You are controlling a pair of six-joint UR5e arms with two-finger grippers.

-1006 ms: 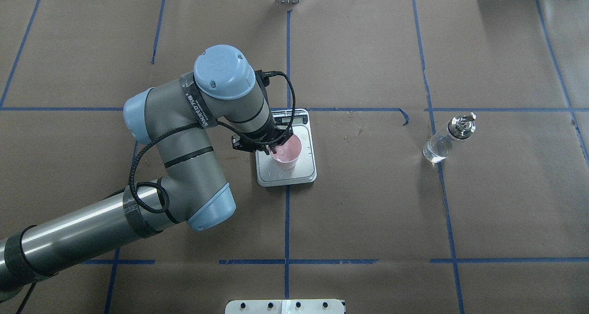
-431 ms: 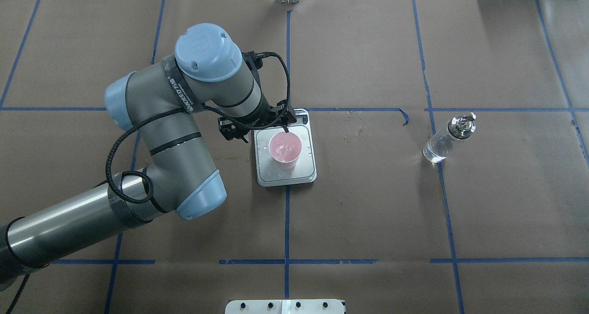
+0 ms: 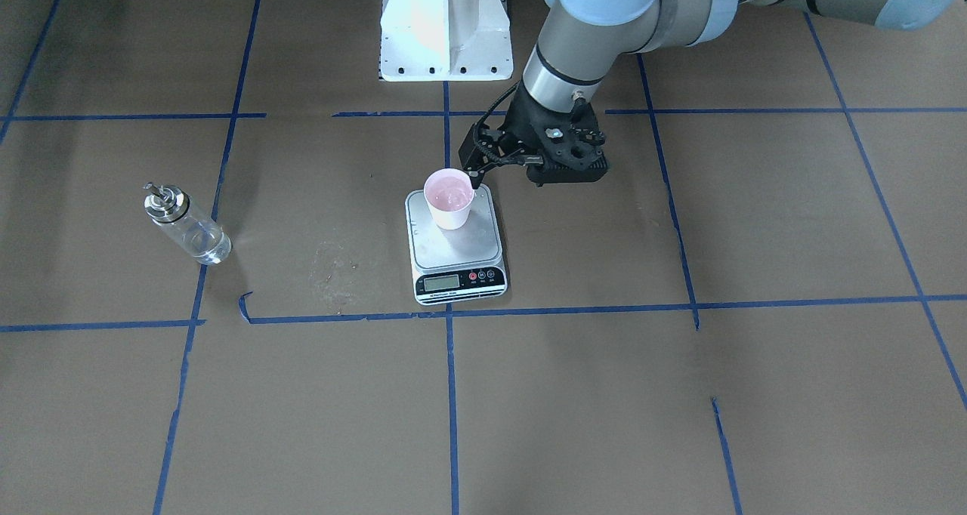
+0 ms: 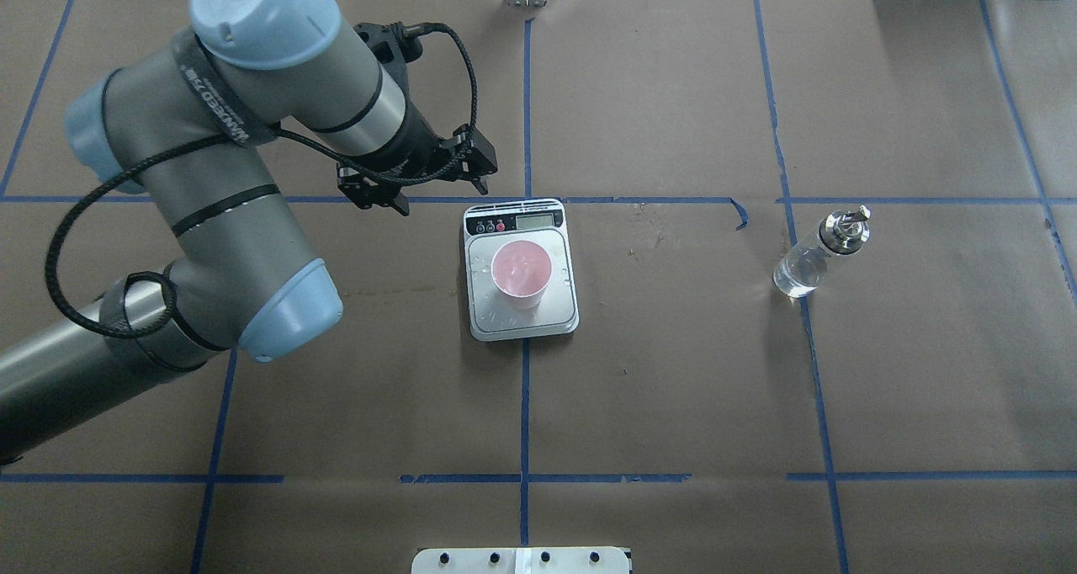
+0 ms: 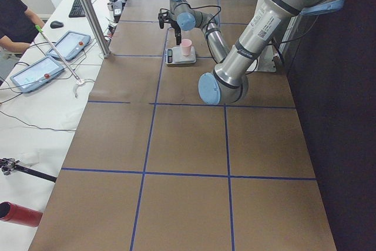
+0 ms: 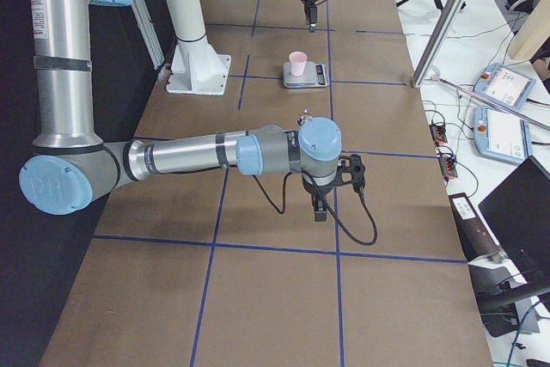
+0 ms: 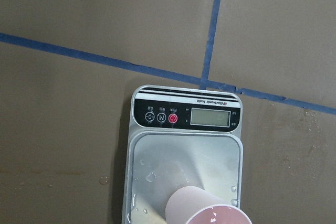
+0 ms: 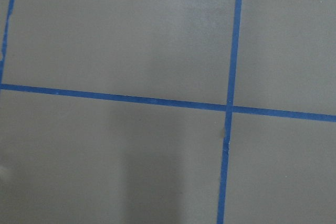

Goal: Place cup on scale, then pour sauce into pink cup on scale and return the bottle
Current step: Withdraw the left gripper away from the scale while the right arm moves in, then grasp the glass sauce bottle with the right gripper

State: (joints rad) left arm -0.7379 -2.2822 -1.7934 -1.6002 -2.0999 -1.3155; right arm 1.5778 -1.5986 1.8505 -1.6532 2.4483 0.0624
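The pale pink cup (image 4: 522,271) stands upright on the silver plate of the scale (image 4: 559,315), free of any grip; it also shows in the front view (image 3: 449,195) and the left wrist view (image 7: 207,211). My left gripper (image 4: 443,197) is open and empty, raised above the table just beyond the scale's far left corner. The clear bottle (image 4: 814,261) with its metal spout stands far to the right, untouched; it also shows in the front view (image 3: 185,228). My right gripper (image 6: 320,208) shows only in the right side view, over bare table, empty, and I cannot tell whether it is open or closed.
The white robot base plate (image 3: 446,24) sits at the table's near edge in front of the scale. Blue tape lines (image 4: 525,406) grid the brown table cover. Droplets lie on the scale's plate (image 7: 152,174). A metal post (image 5: 88,13) and tablets stand at the far side.
My left gripper let go of the cup, opened, then rose and drew back to the far left of the scale. The cup stays on the scale. The bottle has not moved.
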